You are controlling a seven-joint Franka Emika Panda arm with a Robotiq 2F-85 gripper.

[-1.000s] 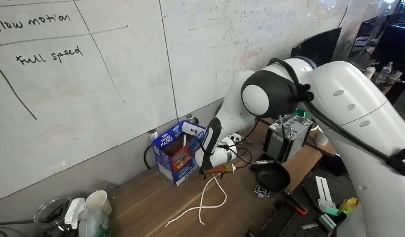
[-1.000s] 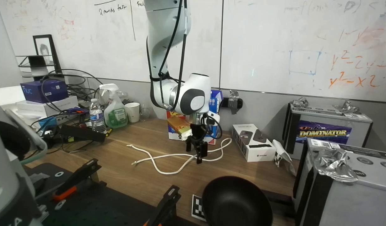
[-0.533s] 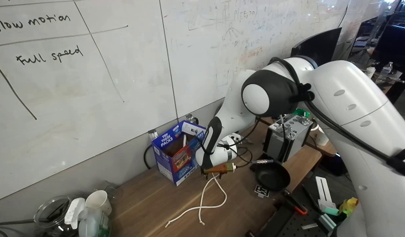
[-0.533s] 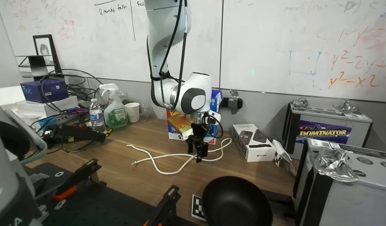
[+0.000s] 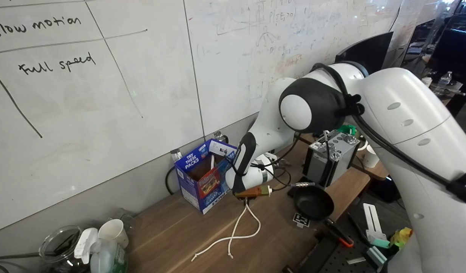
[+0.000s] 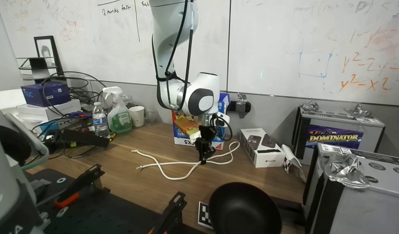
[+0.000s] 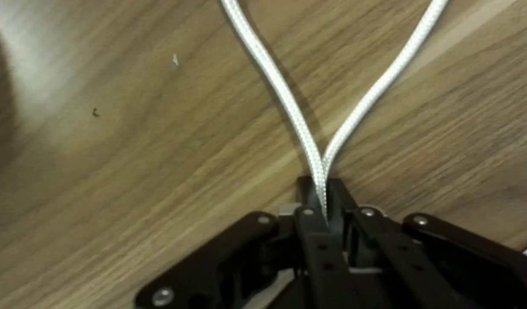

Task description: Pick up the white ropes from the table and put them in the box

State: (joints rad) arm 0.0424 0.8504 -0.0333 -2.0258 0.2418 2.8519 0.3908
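Note:
The white ropes (image 7: 282, 90) run up from between the fingertips in the wrist view, two strands meeting there in a narrow V. My gripper (image 7: 323, 189) is shut on them, its fingers nearly together. In an exterior view the gripper (image 6: 203, 160) sits low over the brown table (image 6: 121, 175), with rope (image 6: 181, 178) looping out to both sides on the wood. The loose ends trail across the table (image 5: 172, 235) in an exterior view. Behind the gripper, against the wall, stands the blue box (image 5: 189, 189), its top open; a white strip shows inside. The arm partly covers the box (image 6: 180, 136).
A black pan (image 6: 244, 208) lies on the near side, with a marker card (image 6: 204, 214) beside it. A white phone carton (image 6: 267, 156) stands right of the ropes. A spray bottle (image 6: 119, 117) and paper cup (image 6: 137, 116) are at the back. Black clamps (image 6: 173, 211) line the near edge.
The fingers have come together on the ropes, drawing two strands into one point. The gripper has moved slightly, and the rope ends have shifted a little.

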